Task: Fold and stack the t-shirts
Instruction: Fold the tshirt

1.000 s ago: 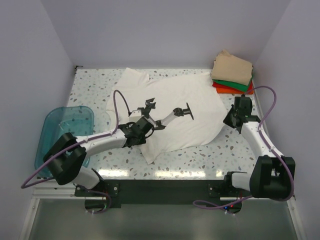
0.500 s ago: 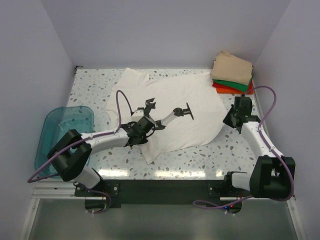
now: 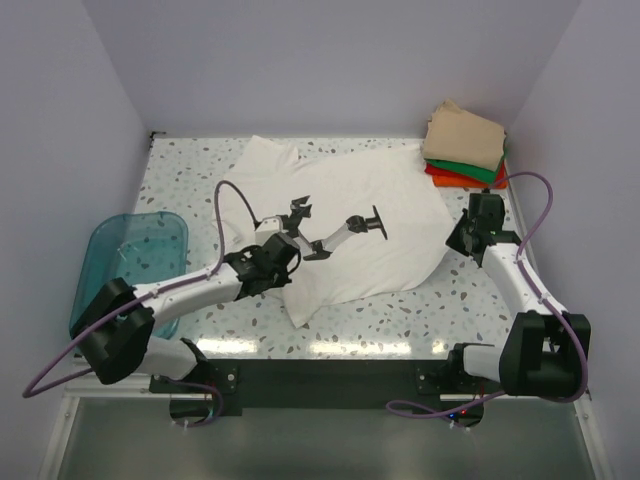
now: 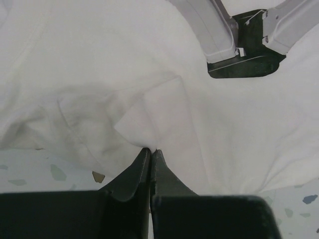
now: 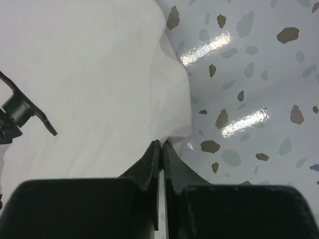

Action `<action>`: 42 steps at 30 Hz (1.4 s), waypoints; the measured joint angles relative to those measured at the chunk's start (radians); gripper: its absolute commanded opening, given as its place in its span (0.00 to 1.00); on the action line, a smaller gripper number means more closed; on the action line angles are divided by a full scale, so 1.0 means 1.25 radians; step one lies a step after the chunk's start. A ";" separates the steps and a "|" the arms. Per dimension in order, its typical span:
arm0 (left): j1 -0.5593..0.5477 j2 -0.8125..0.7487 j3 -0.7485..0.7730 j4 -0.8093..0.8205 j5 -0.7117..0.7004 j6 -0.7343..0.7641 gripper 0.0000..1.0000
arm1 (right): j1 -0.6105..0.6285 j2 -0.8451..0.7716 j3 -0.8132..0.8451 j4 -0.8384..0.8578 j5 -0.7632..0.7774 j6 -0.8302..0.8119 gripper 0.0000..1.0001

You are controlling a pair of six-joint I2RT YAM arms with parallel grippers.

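Observation:
A large white t-shirt [image 3: 350, 215] lies spread on the speckled table, with a black-and-grey print [image 3: 340, 232] near its middle. My left gripper [image 3: 280, 262] is at the shirt's near left part. In the left wrist view, that gripper [image 4: 150, 149] is shut on a small raised fold of the white t-shirt [image 4: 149, 114], and the print [image 4: 239, 40] lies beyond it. My right gripper [image 3: 458, 238] is at the shirt's right edge; in the right wrist view it [image 5: 162, 143] is shut on the hem of the white t-shirt [image 5: 89, 74]. Folded tan [image 3: 465, 135], green [image 3: 468, 168] and orange-red [image 3: 445, 180] t-shirts are stacked at the back right.
A translucent teal bin [image 3: 130, 262] stands at the left edge of the table, beside my left arm. Walls close the table in on the left, back and right. Bare speckled tabletop [image 3: 400, 310] shows in front of the shirt.
My left gripper has closed from open onto a fold of the white t-shirt, and its elbow has swung down and to the left. The right arm has not moved.

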 measured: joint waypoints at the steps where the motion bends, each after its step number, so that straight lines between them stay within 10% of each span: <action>1: 0.000 -0.020 -0.006 -0.002 0.002 0.000 0.00 | 0.000 0.000 0.000 0.000 0.000 0.000 0.00; 25: -0.252 -0.493 -0.161 -0.184 0.064 -0.176 0.00 | -0.056 -0.008 -0.015 -0.003 -0.003 0.015 0.00; 42: -0.273 -0.601 -0.082 -0.173 0.098 -0.194 0.00 | -0.088 -0.011 -0.020 -0.019 -0.020 0.022 0.00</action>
